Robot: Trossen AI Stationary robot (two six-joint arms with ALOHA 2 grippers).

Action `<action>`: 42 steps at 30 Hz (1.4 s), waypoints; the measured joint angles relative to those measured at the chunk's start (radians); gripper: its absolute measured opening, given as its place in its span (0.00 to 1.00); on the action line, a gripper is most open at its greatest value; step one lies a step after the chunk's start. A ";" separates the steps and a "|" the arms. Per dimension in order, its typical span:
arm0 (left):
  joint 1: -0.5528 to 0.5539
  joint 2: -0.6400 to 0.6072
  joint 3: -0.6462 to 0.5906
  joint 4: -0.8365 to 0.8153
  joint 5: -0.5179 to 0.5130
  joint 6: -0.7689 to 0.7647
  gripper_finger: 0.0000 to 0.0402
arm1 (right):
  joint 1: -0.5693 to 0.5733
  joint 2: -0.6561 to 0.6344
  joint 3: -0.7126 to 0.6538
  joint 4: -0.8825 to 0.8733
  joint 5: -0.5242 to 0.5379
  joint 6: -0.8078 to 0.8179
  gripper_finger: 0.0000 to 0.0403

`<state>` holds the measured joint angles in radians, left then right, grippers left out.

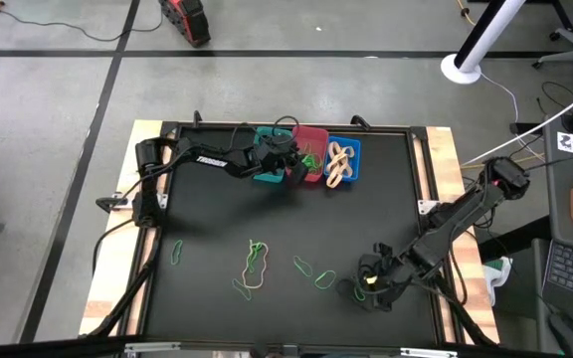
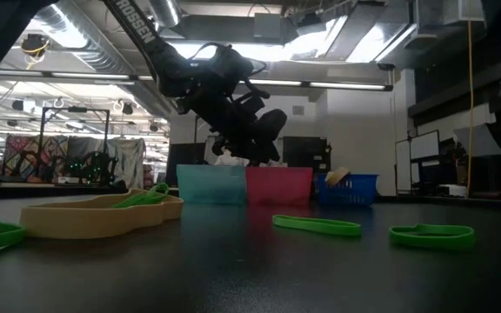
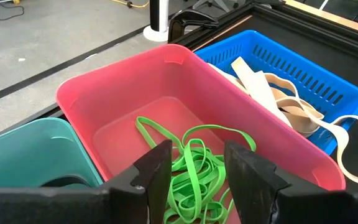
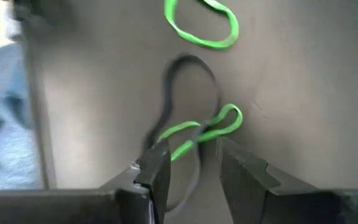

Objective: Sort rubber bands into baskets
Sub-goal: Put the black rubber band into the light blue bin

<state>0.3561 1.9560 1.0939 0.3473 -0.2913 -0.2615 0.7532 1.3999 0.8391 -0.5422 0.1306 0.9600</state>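
Three baskets stand in a row at the table's far middle: teal (image 1: 267,164), red (image 3: 166,81) and blue (image 3: 303,68). Green rubber bands (image 3: 194,165) lie in the red one and tan bands (image 3: 278,99) in the blue one. My left gripper (image 3: 197,168) hangs open just above the red basket, holding nothing. Near the table's right front, my right gripper (image 4: 194,168) points steeply down, open. Its fingers stand on either side of a green band (image 4: 201,134) that lies across a black band (image 4: 188,93) on the table. I cannot tell whether they touch it.
More loose bands lie along the table's near half: a green one (image 1: 177,254) at the left, a tan and green pair (image 1: 255,267) in the middle, and green ones (image 1: 302,266) (image 1: 324,279) beside my right gripper. Another green loop (image 4: 204,25) lies just beyond it.
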 joint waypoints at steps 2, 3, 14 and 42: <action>0.000 0.000 0.000 0.000 0.000 0.000 0.36 | 0.000 0.024 0.000 -0.025 -0.003 0.027 0.33; 0.000 0.000 0.000 0.000 0.000 0.000 0.36 | -0.001 0.038 0.000 -0.030 -0.011 0.033 0.33; 0.000 0.000 0.000 0.000 0.000 0.000 0.36 | -0.001 0.180 0.000 0.005 -0.063 0.039 0.33; -0.046 -0.042 -0.001 -0.002 0.000 0.088 0.36 | -0.132 0.202 0.036 -0.048 -0.143 -0.264 0.01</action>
<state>0.3096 1.9137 1.0927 0.3454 -0.2909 -0.1735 0.6209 1.6017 0.8755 -0.5901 -0.0127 0.6962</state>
